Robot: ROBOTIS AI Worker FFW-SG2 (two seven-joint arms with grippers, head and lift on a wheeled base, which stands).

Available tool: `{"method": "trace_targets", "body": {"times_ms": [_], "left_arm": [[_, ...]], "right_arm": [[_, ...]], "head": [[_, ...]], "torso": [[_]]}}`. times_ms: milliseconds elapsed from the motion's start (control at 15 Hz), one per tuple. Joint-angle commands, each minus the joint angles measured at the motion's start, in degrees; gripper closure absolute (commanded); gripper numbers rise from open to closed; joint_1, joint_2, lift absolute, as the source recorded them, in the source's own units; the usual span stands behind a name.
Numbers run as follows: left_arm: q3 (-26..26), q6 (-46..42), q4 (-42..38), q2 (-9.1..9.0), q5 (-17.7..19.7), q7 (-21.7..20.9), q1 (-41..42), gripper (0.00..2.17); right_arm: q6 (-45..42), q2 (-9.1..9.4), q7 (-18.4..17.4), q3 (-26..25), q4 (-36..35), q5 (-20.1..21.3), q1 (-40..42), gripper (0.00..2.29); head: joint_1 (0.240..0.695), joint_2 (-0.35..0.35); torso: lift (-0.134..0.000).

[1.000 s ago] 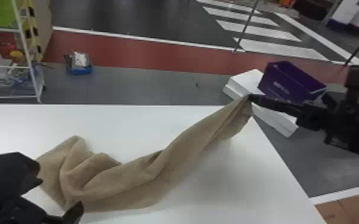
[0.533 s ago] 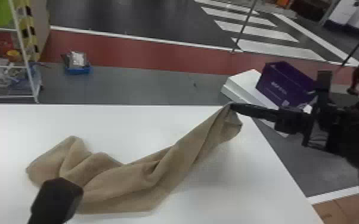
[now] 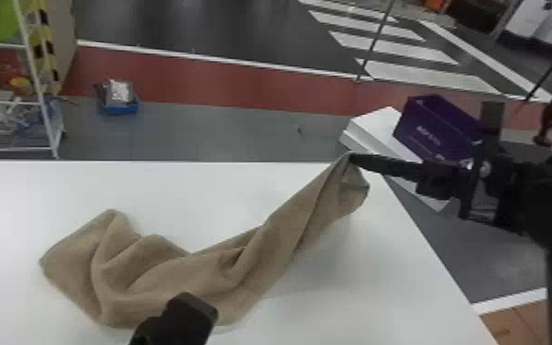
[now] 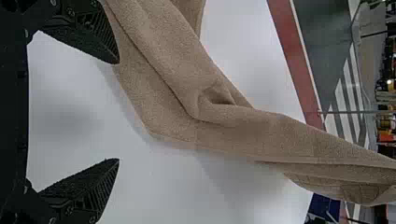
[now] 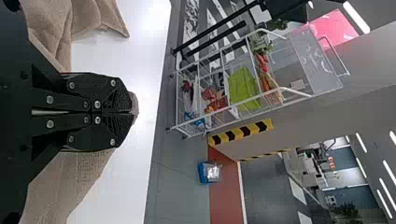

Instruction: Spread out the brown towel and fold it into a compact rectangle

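My right gripper (image 3: 355,158) holds up a corner of the brown towel (image 3: 261,257) above the table's far right part. The rest of the towel slopes down to the left and lies in loose folds on the tabletop. In the right wrist view, the right gripper (image 5: 132,113) is shut on the towel (image 5: 70,186), a small bit poking past its tips. At the front, my left gripper (image 3: 192,307) is over the towel's near edge. The left wrist view has the left gripper (image 4: 118,112) open, one finger close to the towel (image 4: 177,93), nothing between them but white table behind.
The white table (image 3: 380,293) ends at a far edge and a slanting right edge. Beyond its right corner, a purple box (image 3: 435,126) stands on white boards (image 3: 371,124). A wire rack (image 3: 36,91) stands at the far left.
The right gripper has moved left and a little nearer with the towel corner. The left gripper has moved rightward along the front, and the towel's left end has shifted slightly.
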Motion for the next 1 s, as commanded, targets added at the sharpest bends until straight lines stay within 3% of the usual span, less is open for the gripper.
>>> {"method": "trace_targets", "body": {"times_ms": [0, 200, 400, 933], "left_arm": [[-0.6, -5.6, 2.6, -0.18, 2.1, 2.1, -1.6, 0.19], [-1.1, -14.5, 7.3, -0.53, 3.2, 5.1, -4.0, 0.19], [-1.0, -13.8, 8.8, -0.44, 6.0, 4.2, -5.3, 0.19], [-1.0, -9.3, 13.3, -0.70, 6.4, -1.0, -9.5, 0.20]], "right_arm": [[0.8, 0.00, -0.3, 0.3, -0.1, 0.2, 0.0, 1.23], [0.9, 0.18, -0.4, 0.5, -0.1, 0.0, 0.0, 1.23], [0.9, 0.09, -0.5, 0.3, -0.1, 0.0, -0.1, 1.23], [1.6, 0.18, -0.5, 0.4, -0.1, -0.7, -0.1, 1.23]], "head": [[0.695, -0.350], [0.695, -0.350], [0.695, -0.350], [0.695, -0.350]], "torso": [[-0.124], [-0.124], [-0.124], [-0.124]]}}
